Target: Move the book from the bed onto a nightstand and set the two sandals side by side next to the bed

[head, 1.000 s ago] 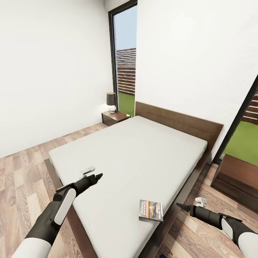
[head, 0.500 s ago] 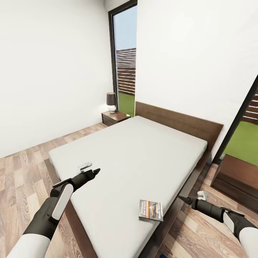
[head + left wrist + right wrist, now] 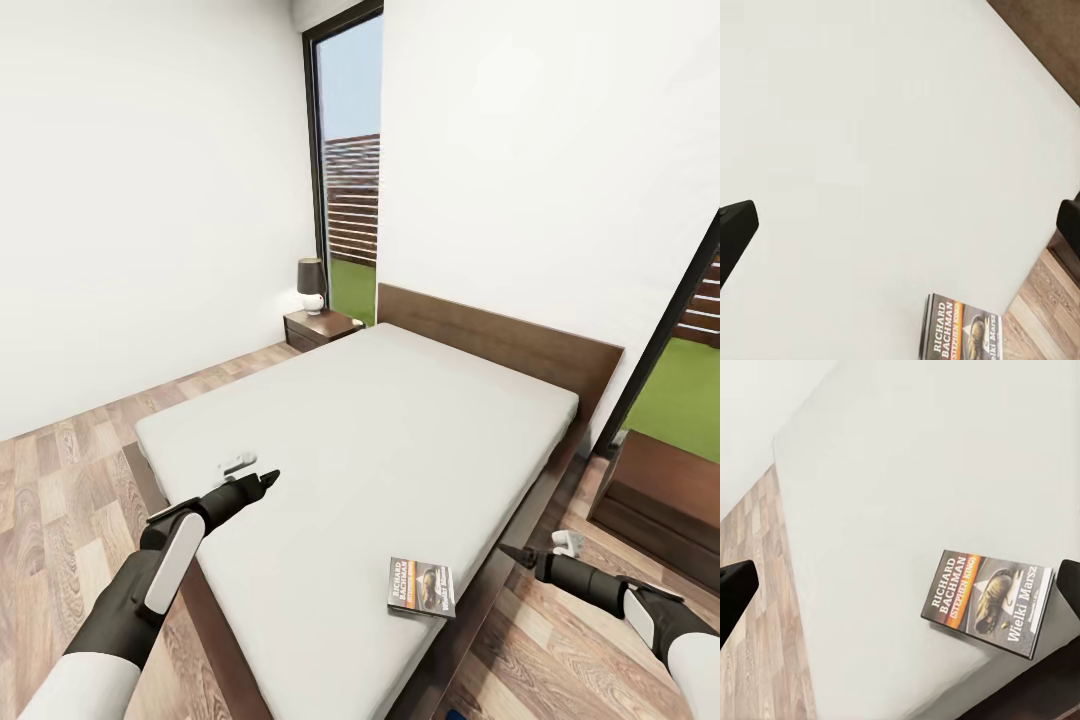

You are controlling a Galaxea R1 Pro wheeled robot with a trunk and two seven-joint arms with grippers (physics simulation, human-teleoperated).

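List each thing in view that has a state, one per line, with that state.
book: closed, lying flat, cover up, near the mattress corner by the right arm, not held.
bed: bare mattress, carrying the book.
nightstand: drawers shut, lamp standing on it.
lamp: upright, looks unlit.
left gripper: over the mattress, holding nothing; opening not clear.
right gripper: beside the bed over the floor, holding nothing; opening not clear.
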